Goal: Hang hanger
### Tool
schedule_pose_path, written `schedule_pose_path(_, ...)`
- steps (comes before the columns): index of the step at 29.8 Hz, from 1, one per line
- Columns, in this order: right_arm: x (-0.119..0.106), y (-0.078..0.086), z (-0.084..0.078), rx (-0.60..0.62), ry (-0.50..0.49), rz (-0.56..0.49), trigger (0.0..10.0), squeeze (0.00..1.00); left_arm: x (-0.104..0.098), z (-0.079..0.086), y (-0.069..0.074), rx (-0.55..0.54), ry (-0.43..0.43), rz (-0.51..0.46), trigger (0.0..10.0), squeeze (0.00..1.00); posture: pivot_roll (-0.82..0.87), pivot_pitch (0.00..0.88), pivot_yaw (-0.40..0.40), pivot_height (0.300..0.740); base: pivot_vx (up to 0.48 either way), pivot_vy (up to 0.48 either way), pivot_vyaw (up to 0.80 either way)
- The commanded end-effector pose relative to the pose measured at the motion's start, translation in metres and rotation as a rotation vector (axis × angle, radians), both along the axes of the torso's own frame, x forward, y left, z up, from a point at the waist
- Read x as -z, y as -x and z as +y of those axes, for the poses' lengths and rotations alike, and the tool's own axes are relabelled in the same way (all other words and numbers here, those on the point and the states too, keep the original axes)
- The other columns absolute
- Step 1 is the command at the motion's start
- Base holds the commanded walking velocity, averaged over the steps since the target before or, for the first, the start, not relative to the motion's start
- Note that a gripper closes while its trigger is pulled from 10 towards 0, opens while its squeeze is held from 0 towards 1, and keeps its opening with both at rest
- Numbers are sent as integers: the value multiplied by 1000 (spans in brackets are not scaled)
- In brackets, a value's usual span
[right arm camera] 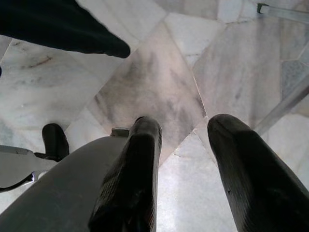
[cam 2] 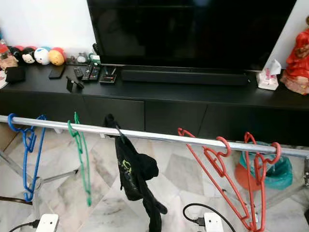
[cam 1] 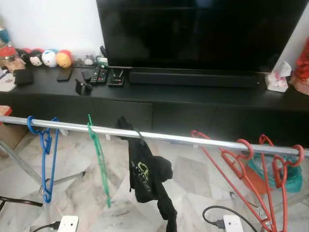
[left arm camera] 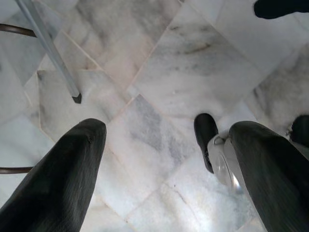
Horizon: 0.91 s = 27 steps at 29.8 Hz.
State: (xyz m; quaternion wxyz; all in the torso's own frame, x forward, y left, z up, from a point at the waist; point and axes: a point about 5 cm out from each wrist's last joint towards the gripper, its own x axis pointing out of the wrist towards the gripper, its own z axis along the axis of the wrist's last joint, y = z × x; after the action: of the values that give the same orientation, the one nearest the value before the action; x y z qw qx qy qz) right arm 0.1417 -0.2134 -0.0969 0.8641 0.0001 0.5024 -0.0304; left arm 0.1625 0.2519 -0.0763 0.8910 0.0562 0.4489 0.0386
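Note:
A silver rail (cam 1: 193,139) runs across in front of me at about knee height. On it hang a blue hanger (cam 1: 46,145) at the far left, then a green hanger (cam 1: 99,154). Near the middle, a black garment (cam 1: 147,174) droops from a dark hanger. A cluster of red hangers (cam 1: 236,166) hangs at the right. My left gripper (left arm camera: 166,129) is open over the marble floor with nothing between its fingers. My right gripper (right arm camera: 186,123) also points at the floor, open and empty, with a narrower gap.
Behind the rail stands a long black TV console (cam 1: 193,96) with a large TV (cam 1: 193,29), remotes, plush toys and a tissue box. Two white boxes with cables are parts of my own body. A teal bucket (cam 2: 280,169) sits under the red hangers. A rack leg (left arm camera: 48,48) slants nearby.

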Motion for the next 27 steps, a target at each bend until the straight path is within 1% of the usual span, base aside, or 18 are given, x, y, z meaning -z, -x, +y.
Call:
schedule_pose_path(1,1,2,0,0,1,7,10000,0,0,-3,-3,-16,0,2,10000,0,-97,0,-7,740,0,0,0)
schedule_pose_path(2,1,2,0,0,1,7,10000,0,1,-4,-3,-13,1,5,10000,0,-97,0,-7,740,0,0,0)
schedule_pose_path(3,1,2,0,-9,4,10,10000,0,-1,0,-4,-4,1,2,10000,0,-98,0,-9,740,0,0,0)
schedule_pose_path(4,1,2,0,-9,4,10,10000,0,-1,0,-4,-4,1,2,10000,0,-98,0,-9,740,0,0,0)
schedule_pose_path(6,1,3,0,-8,4,12,10000,0,-1,6,-1,-20,7,11,10000,0,-114,0,-7,740,0,0,0)
schedule_pose_path(12,2,6,0,3,1,15,10000,0,0,10,4,-23,5,25,10000,0,-124,0,3,740,-278,0,0)
schedule_pose_path(27,3,8,2,10,-3,18,10000,0,1,8,4,-20,3,25,10000,0,-130,0,12,740,-301,0,0)
